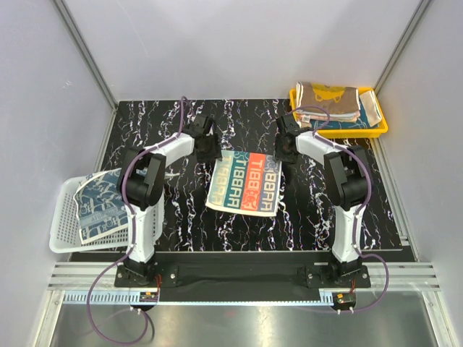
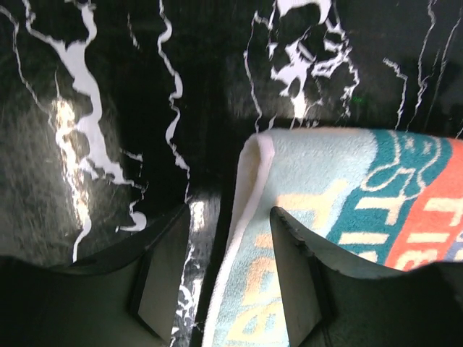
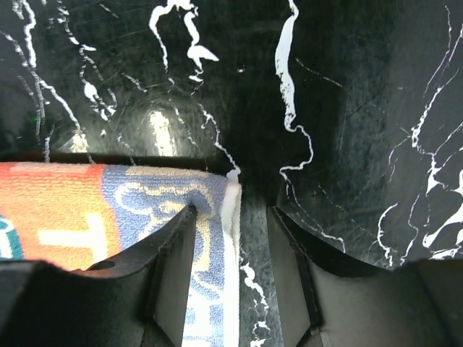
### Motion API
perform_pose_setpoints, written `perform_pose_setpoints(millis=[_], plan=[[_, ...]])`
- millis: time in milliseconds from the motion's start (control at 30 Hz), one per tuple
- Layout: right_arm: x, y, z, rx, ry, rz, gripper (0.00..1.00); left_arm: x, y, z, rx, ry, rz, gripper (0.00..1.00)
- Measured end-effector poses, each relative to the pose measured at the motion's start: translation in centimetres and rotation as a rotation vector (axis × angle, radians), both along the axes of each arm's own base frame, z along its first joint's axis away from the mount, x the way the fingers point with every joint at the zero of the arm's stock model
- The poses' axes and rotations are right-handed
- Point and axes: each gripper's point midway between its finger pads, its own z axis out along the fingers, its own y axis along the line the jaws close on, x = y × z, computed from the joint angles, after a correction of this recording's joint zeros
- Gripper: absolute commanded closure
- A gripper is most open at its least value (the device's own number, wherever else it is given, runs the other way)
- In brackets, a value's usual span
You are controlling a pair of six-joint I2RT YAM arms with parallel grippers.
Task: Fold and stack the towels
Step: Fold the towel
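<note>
Black white-veined marble worktop [image 1: 181,231]: one towel is out, the rest are split between two containers. The white mesh basket [image 1: 64,217] at the left edge holds a navy white-patterned towel [image 1: 101,202], loose and unfolded, so not yet done. The yellow plastic tray [image 1: 381,129] at the far right corner carries a stack of folded towels [image 1: 333,103] with a brown yellow-printed one on top. My read: several finished, at least two left.

The teal-and-red striped lettered towel [image 1: 244,184] lies flat mid-worktop between the arms; can't tell its layer count. Left gripper [image 1: 208,150] is at its far left corner, jaws wide, one finger over cloth and the other over bare worktop, nothing pinched. Right gripper [image 1: 285,150] mirrors that at the far right corner: jaws apart, straddling the white hem, holding nothing. Looks like the start of a fold on this one.

Writing: block capitals repeat in rows along the stripes, maybe "TIBBAR", not sure. Tray print is unreadable.
</note>
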Motion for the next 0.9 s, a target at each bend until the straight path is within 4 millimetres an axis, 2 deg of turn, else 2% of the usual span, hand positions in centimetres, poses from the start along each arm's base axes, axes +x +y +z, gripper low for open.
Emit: perform_pose_setpoints(millis=[167,467,900], plan=[[0.7,-0.1,-0.2,-0.026,0.006,0.011,0.5,1.6,-0.3,0.1,0.001,-0.02,-0.011,0.46],[2.7,0.4,-0.2,-0.041,-0.016,0.05,0.53,2.3,-0.1,0.0,0.014,-0.03,0.007,0.45],[3.7,1.2,0.0,-0.023,-0.072,0.119,0.54,4.5,0.1,0.6,-0.031,-0.1,0.037,0.45]])
